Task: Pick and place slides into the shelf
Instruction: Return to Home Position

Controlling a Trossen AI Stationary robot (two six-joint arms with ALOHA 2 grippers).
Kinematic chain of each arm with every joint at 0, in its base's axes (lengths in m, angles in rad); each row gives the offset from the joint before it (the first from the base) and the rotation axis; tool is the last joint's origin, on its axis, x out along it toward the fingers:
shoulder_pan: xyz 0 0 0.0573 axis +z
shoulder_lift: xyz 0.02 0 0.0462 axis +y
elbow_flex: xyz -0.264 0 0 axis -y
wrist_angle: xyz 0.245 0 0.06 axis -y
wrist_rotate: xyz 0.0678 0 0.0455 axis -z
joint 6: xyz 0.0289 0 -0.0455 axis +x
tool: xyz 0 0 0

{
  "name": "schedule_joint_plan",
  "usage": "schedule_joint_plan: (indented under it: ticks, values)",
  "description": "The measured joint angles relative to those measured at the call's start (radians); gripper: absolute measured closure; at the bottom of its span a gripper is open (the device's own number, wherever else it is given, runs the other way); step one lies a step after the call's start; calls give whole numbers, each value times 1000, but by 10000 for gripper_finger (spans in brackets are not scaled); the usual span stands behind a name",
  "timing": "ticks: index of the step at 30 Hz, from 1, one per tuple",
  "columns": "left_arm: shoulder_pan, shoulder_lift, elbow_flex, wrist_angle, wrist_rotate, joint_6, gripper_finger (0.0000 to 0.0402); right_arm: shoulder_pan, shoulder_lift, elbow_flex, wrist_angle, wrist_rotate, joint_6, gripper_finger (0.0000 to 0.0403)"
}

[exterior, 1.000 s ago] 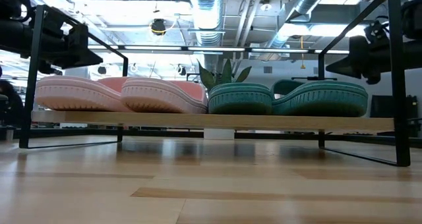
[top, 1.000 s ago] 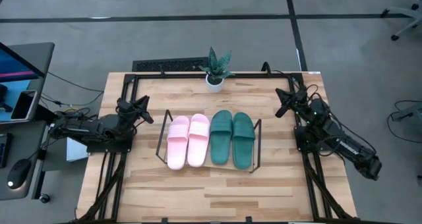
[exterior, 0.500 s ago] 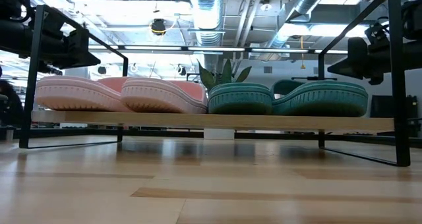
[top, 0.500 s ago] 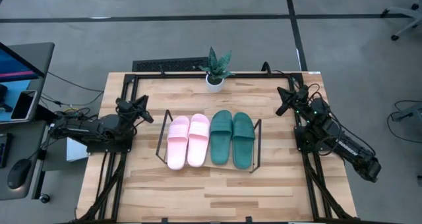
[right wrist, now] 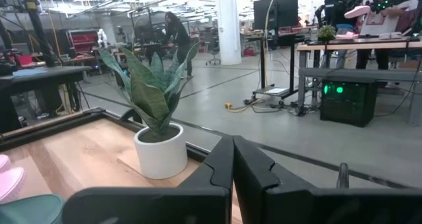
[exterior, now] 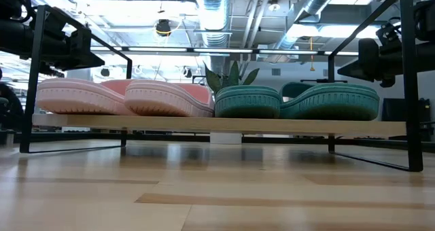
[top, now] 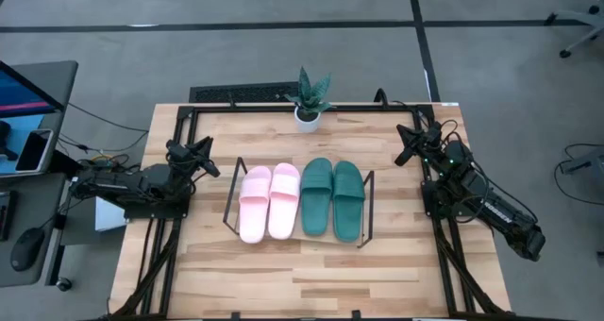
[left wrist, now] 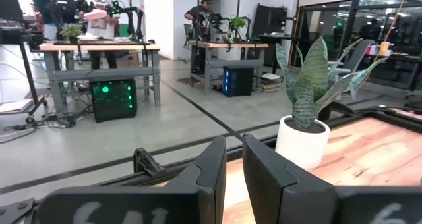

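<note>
- All four slides sit side by side on the shelf (top: 229, 200) at mid-table: the two pink slides (top: 269, 201) toward my left arm, the two green slides (top: 332, 198) toward my right.
- My left gripper (top: 209, 160) rests at the table's left edge, well apart from the shelf, its fingers (left wrist: 214, 165) a narrow slit apart, holding nothing.
- My right gripper (top: 406, 151) waits at the right edge, fingers (right wrist: 223, 159) pressed together, empty.
- A small potted plant (top: 310, 98) stands at the table's far edge, behind the shelf.

Both arms are matte black and jointed, with thin black cables looped along them. The left arm's fingers (left wrist: 214, 174) are broad, dark wedges; pale numerals mark their base.
</note>
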Motion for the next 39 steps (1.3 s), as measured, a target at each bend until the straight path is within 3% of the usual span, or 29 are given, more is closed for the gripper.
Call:
schedule_joint_plan:
  ticks: [39]
  values:
    - [0, 0, 3, 0, 1, 15, 361, 0, 0, 0, 0, 0, 0, 403]
